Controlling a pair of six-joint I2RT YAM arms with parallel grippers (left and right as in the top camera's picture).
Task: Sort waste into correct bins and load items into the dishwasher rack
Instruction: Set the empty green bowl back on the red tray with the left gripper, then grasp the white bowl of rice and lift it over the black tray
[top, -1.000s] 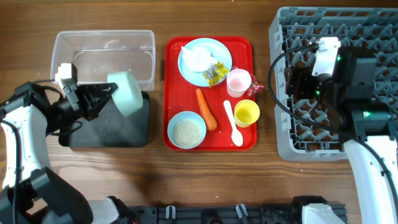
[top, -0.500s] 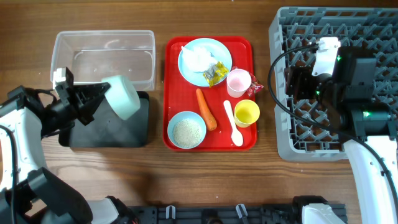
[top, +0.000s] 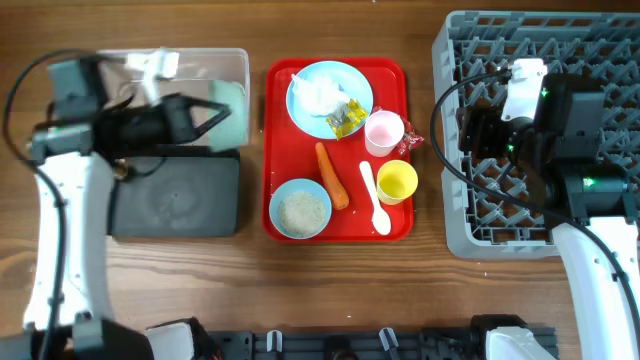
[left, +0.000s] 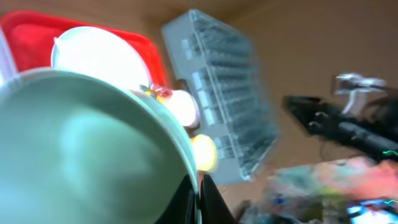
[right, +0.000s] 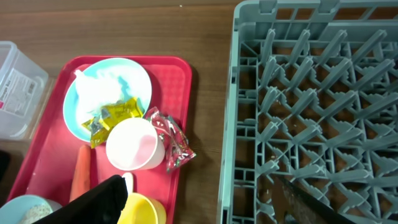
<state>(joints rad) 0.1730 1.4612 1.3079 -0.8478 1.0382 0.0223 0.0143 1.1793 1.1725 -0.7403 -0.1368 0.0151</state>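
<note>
Overhead: left gripper (top: 203, 114) is clamping a tilted pale blue-green round bowl (top: 228, 112) over the clear rectangular plastic tub (top: 241, 62). Right gripper (right: 199, 186) is hanging, fingers apart and empty, above the grey pegged plastic dishwasher rack (top: 600, 40).

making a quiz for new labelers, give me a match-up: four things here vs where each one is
1 carrot
2 tissue
3 rice
4 left gripper

a on the plate
b in the tray bowl
c bare on the red tray
d shut on the second bowl

Pairs: 1-c, 2-a, 3-b, 4-d
</note>
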